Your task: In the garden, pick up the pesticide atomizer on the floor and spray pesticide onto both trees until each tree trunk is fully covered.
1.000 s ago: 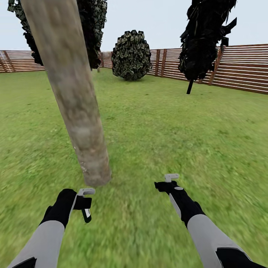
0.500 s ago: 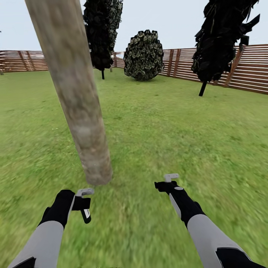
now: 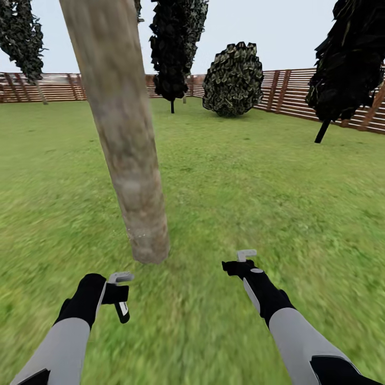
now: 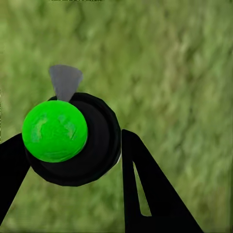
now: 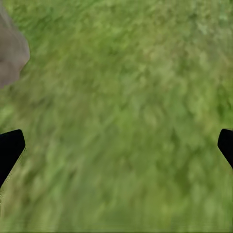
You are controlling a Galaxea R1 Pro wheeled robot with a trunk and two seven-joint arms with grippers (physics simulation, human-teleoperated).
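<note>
Two arms, head view: the left gripper holds the black sprayer, which hangs down over the lawn; the right gripper hovers above the grass with nothing in it.
Trunk, head view: a thick pale tree trunk stands just ahead of the left gripper, leaning a little in the picture, its foot on the grass.
Background, head view: a brown slat fence, a round bush and dark conifers.
Left wrist view: the sprayer, black with a bright green round top, sits clamped between the dark fingers.
Right wrist view: the fingertips stand wide apart over blurred grass; the trunk's edge shows nearby.
</note>
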